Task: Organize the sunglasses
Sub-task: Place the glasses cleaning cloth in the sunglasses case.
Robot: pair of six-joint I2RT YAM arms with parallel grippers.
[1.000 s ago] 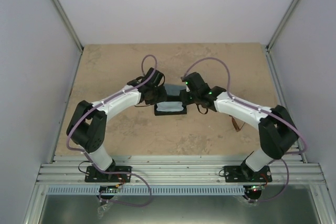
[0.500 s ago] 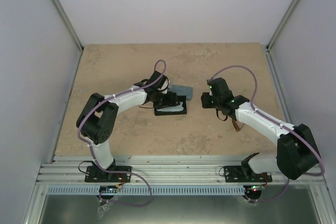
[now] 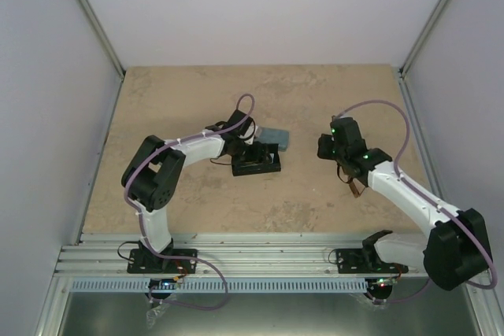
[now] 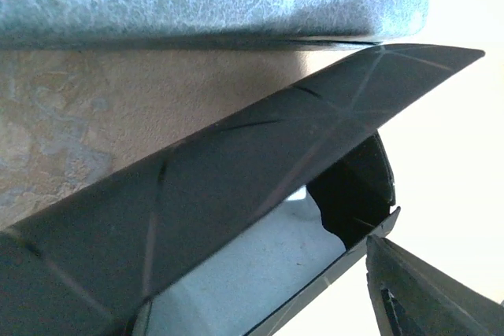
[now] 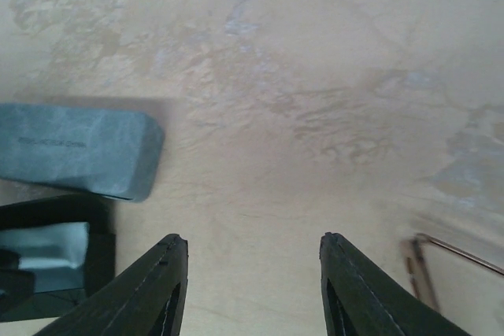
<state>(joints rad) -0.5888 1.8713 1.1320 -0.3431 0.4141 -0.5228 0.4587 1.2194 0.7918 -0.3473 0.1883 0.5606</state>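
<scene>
Right gripper (image 5: 250, 240) first: its jaws are spread with nothing but bare table (image 5: 315, 76) between them, so it's carrying nothing. The left gripper (image 3: 242, 151) is trickier. Its wrist cam only catches one finger (image 4: 425, 297) at 5 o'clock, with the rest blocked by the black case (image 4: 236, 186), so I honestly can't tell if it's gripping the lid or just sitting next to it. The case is hinged open with a light-blue cloth (image 4: 260, 273) in the bottom, and the grey-blue case (image 3: 274, 138) sits just beside it at about 1 o'clock. The thing that matters is the brown sunglasses (image 3: 356, 186). From above they're at roughly 5 o'clock from the right gripper, tucked partly under that arm, and in the right wrist view only a thin temple pokes in at 4 o'clock (image 5: 441, 253). I can't spot a black pair in any view. My read is that the right arm's job now is picking up the brown pair while the open case waits at its 9 o'clock. To do that cleanly, I'd bring the gripper over toward 5 o'clock until the whole frame is centred between the fingers. Then come down on the bridge or front rim rather than that skinny temple, and close softly. Those arms look like they'd flex or fold and let the pair swing. On the left side, I'd try not to nudge the lid shut or shove the grey-blue case.
</scene>
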